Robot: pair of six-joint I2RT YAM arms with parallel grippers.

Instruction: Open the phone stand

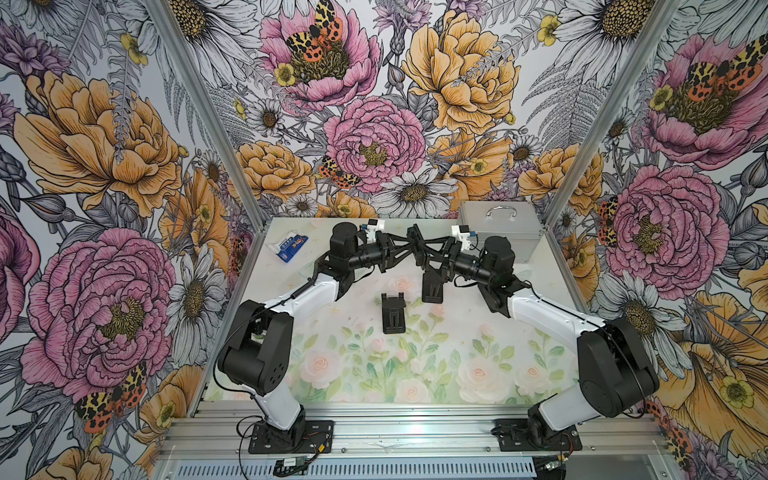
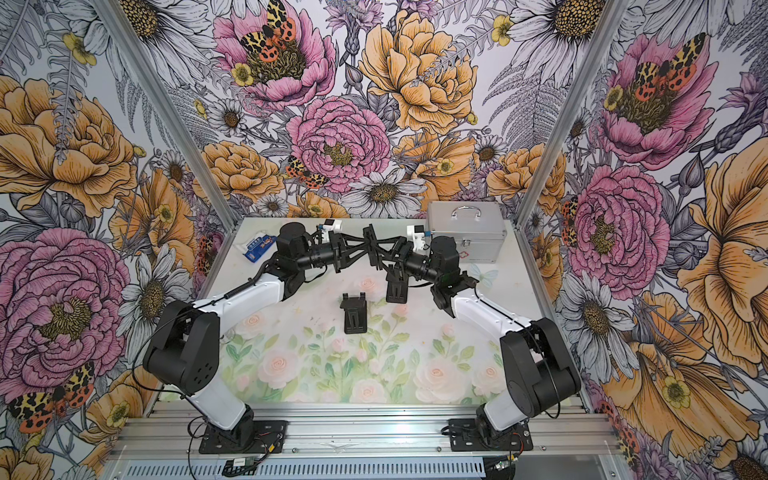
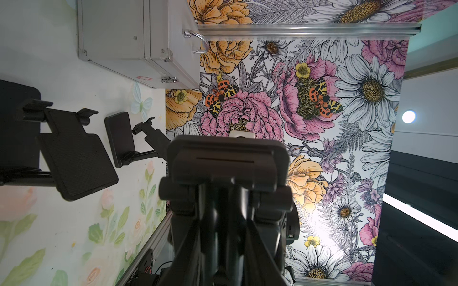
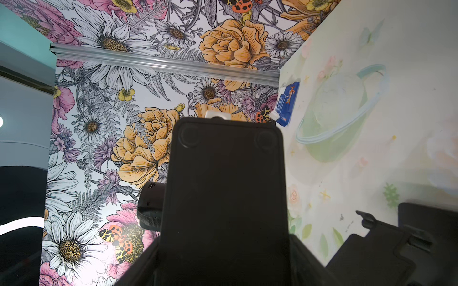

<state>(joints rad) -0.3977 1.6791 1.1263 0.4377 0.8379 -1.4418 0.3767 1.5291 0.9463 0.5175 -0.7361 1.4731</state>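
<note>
A black phone stand (image 1: pixel 415 240) hangs in the air over the back middle of the table, held between both arms in both top views. My left gripper (image 1: pixel 405 243) comes at it from the left and is shut on a narrow part of it. In the left wrist view the stand's slotted head (image 3: pixel 228 158) fills the middle, just past the fingers. My right gripper (image 1: pixel 428 251) comes from the right. In the right wrist view its fingers (image 4: pixel 297 247) press against both side edges of the stand's flat plate (image 4: pixel 225 193).
Two more black stands rest on the floral table mat, one (image 1: pixel 393 312) in the middle and one (image 1: pixel 432 286) just under the right wrist. A silver case (image 1: pixel 500 232) stands at the back right. A blue packet (image 1: pixel 292 246) lies at the back left.
</note>
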